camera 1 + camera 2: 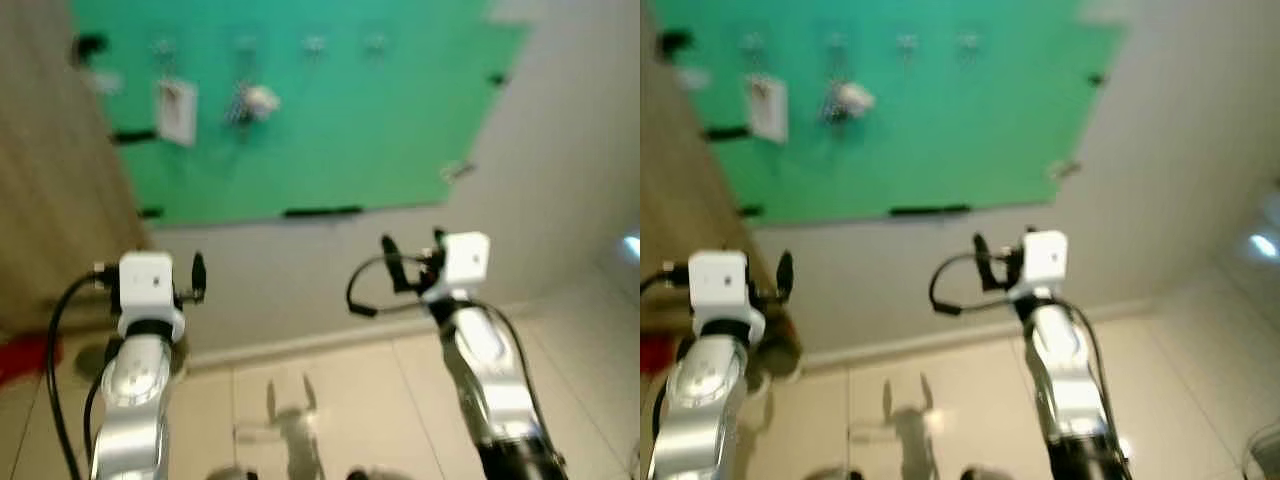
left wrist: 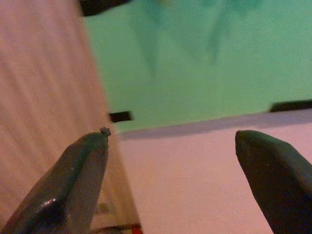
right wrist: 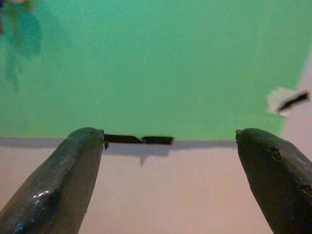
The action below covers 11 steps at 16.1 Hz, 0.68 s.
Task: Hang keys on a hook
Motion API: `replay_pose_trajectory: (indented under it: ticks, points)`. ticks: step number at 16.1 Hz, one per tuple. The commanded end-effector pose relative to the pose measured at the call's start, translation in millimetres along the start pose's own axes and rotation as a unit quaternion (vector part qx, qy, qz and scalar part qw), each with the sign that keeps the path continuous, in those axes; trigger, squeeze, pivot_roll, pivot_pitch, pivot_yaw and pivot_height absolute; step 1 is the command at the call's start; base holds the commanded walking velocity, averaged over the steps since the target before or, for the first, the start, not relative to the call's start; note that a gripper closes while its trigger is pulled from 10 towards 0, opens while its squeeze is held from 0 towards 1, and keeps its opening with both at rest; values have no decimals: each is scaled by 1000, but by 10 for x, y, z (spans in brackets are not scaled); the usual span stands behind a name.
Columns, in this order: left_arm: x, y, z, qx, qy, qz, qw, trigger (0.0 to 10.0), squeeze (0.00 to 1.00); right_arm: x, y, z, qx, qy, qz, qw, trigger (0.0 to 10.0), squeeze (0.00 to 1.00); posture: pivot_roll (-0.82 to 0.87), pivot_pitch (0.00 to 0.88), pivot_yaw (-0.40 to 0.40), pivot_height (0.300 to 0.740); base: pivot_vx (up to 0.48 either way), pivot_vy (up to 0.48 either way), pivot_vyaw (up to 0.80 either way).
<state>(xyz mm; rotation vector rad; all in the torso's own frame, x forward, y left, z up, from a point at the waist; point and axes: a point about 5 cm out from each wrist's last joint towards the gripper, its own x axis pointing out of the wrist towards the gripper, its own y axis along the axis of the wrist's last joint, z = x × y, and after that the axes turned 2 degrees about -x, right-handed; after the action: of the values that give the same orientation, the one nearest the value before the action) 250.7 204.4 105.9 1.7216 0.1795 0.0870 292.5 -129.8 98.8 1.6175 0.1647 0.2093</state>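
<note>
Green board (image 1: 330, 120): four hooks (image 1: 313, 44), one keys (image 1: 250, 102).

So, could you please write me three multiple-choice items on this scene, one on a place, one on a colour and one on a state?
1. Where do the keys hang?
A. on the green board
B. on the floor
C. in the right gripper

2. What colour is the board?
A. red
B. green
C. blue

3. How are the right gripper's fingers?
A. shut on keys
B. shut, empty
C. open, empty

Key: 1 A, the bunch dangles from a hook high on the board. 2 B, plainly green. 3 C, the right wrist view shows its fingers wide apart with bare wall between.
</note>
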Motion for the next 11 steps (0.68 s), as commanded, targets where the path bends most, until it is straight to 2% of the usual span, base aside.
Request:
replay_pose_trajectory:
  ticks: [1,4,8,11]
  points:
    - [22,10,130,0,-16,-5,1000,10000,0,-5,-46,64,11,-7,-13,1000,10000,0,-30,23,-44,740,0,428,-756]
    - [43,-2,203,1,-16,-14,1000,10000,0,34,-96,79,11,3,-27,1000,10000,0,-27,23,-46,740,-194,400,-750]
    - [66,-1,257,-1,-21,-20,1000,10000,0,80,-71,7,8,32,-14,999,10000,0,-19,27,-54,740,-312,369,0]
    - [62,-9,285,1,-25,-22,999,10000,0,102,-91,-35,-4,50,-20,999,10000,0,-17,29,-56,740,-312,368,765]
